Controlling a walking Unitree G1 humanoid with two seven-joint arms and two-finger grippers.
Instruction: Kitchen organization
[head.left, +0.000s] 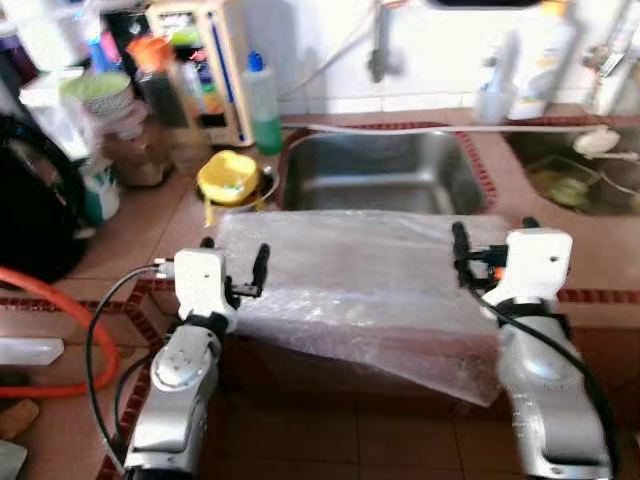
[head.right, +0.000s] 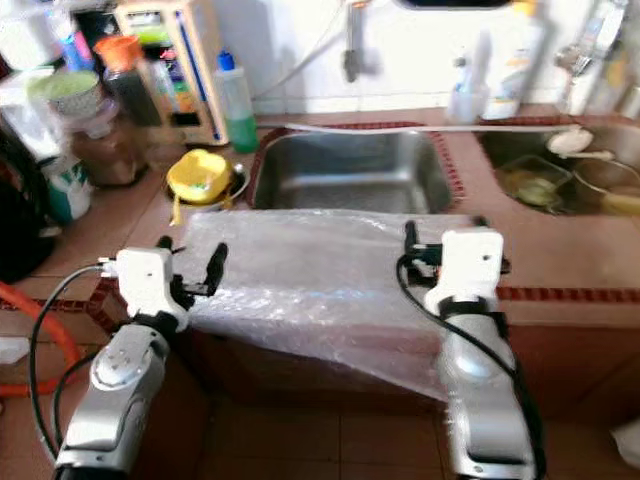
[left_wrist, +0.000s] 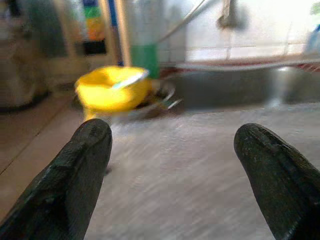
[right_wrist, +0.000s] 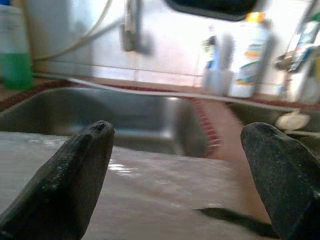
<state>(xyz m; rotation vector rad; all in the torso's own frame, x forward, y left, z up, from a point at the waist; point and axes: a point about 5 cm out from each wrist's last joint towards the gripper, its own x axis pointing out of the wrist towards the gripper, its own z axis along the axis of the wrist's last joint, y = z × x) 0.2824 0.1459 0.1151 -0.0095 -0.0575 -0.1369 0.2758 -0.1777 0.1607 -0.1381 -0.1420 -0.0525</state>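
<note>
Plastic sheet (head.left: 370, 290), clear and crinkled, lies draped over the front edge of the tiled surface (head.left: 560, 250) at centre frame, just in front of the steel sink (head.left: 385, 170), with its lower right corner hanging past the edge. Left hand (head.left: 235, 272) stands at the sheet's left border and right hand (head.left: 478, 258) at its right border; both have their fingers apart and neither is clamped on anything, though whether a fingertip touches the film cannot be told. Judged from this, the organizing is at an early stage: the sheet is not yet gripped, and the clutter at upper left, including the yellow bowl (head.left: 229, 177) and the green soap bottle (head.left: 262, 100), is not tidied. The head views give the whole layout and both arms. The left wrist view adds a close look at the yellow bowl with a pale utensil in it. The right wrist view adds the sink basin and a white bottle (right_wrist: 247, 55) behind it.
</note>
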